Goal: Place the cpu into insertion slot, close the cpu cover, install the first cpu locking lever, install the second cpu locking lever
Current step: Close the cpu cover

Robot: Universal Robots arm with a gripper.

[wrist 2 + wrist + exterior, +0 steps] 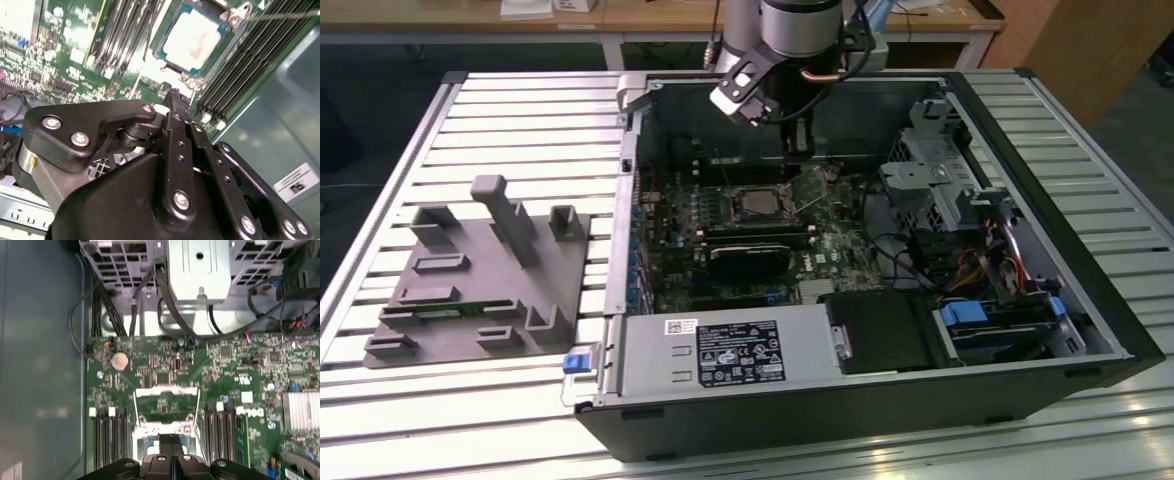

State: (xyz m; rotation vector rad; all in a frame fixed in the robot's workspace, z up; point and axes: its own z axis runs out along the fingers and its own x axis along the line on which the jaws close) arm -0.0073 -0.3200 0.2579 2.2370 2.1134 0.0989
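The cpu (192,37), a pale silver square, lies in the insertion slot (758,205) on the green motherboard inside the open case. The cpu cover (167,389), a thin silver frame with a large window, stands raised off the socket, and green board shows through its window. A thin wire lever (285,15) runs off from the socket's corner. My gripper (798,152) hangs just behind the socket, toward the case's back wall. Its black fingers (175,95) are pressed together with nothing between them. In the first wrist view my gripper (172,447) points at the raised cover's lower edge.
Black memory slots (125,25) flank the socket. A black card (747,262) lies in front of it, with the power supply (720,350) nearer still. A drive cage (927,180) and cables (987,260) fill the exterior view's right. A grey fixture block (480,270) sits on the slatted table.
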